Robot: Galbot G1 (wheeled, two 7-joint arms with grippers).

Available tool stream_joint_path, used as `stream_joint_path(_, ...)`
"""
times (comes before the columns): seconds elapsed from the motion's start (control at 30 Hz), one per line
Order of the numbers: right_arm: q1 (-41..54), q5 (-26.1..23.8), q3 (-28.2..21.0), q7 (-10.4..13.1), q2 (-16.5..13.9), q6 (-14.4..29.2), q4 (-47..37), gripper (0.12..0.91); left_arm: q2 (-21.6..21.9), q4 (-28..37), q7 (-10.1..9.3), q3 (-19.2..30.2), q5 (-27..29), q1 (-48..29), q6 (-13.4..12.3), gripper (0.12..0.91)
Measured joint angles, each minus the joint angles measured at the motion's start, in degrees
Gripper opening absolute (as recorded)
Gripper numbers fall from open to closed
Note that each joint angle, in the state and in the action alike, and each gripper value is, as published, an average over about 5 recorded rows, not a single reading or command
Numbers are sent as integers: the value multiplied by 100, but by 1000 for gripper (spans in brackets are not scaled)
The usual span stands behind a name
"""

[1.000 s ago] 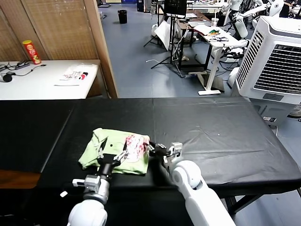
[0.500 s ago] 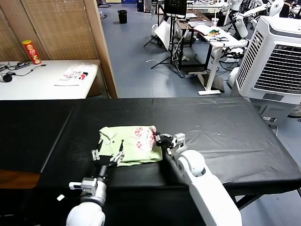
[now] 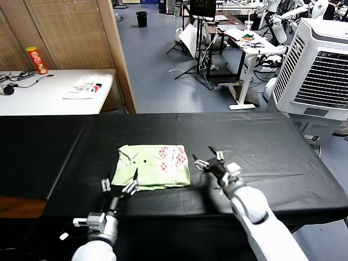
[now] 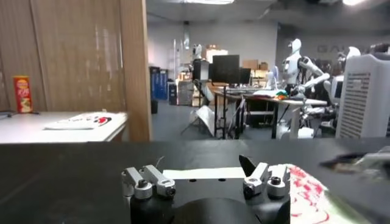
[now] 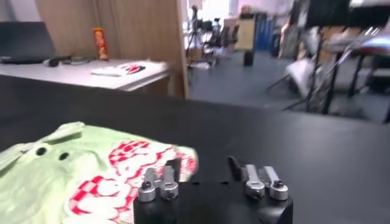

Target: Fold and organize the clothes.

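Wide workshop floor behind, blue-grey, with desks, monitors, other white robots and a big ribbed white cooler (image 3: 319, 65) at the right. Wooden partition (image 3: 73, 32) at the left, with a pale side table (image 3: 32, 98) before it carrying a red can (image 3: 36, 58) and a white printed packet (image 3: 84, 87). In front, a long tabletop (image 3: 261, 141) under black cloth, lightly creased.

On that cloth, left of centre: the shirt (image 3: 152, 166), pale green, folded to a compact rectangle, collar and dark buttons toward the left half, red-pink print toward the right half. Lying flat, edges fairly square.

Left gripper (image 3: 119, 187) raised at the near edge of the shirt, jaws spread wide, pinching nothing. Right gripper (image 3: 209, 159) just beside the shirt's right edge, jaws likewise spread, clear of the fabric.

Folding apparently finished or close to it; both grips off the cloth, so likely the release after a fold. Next, probably both grippers drawing back, leaving the shirt as it lies: another fold would call for a low approach, a pinch on one edge layer only, and a lift that does not drag the stack across the slippery cover.
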Motion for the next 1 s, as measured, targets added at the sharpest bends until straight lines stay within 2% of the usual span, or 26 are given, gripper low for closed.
stream_joint_path(0.13,-876,-152,333,245,-140,413,687,797,216,-240,-79,-111,-110,398,-70,798)
stream_joint_path(0.33,-2414,-627,771,523,-127,1091,1526,798,523,-692,-207,-535,-685,1381,-93,798)
stream_joint_path(0.47,-3293,-921,972,811,-66,1376,1942,798,636,-970,-161,-856,-929,2018,-3,798)
stream_joint_path(0.7,-4516,-937,1169,1204,31,1195,2534,798,749,-1309,-88,-1325,-1094,2864,123,798)
stream_joint_path(1.0,-5054,-935,1194,1273,48,1016,2761,798,739,-1519,-83,-1519,-1386,3104,481,798)
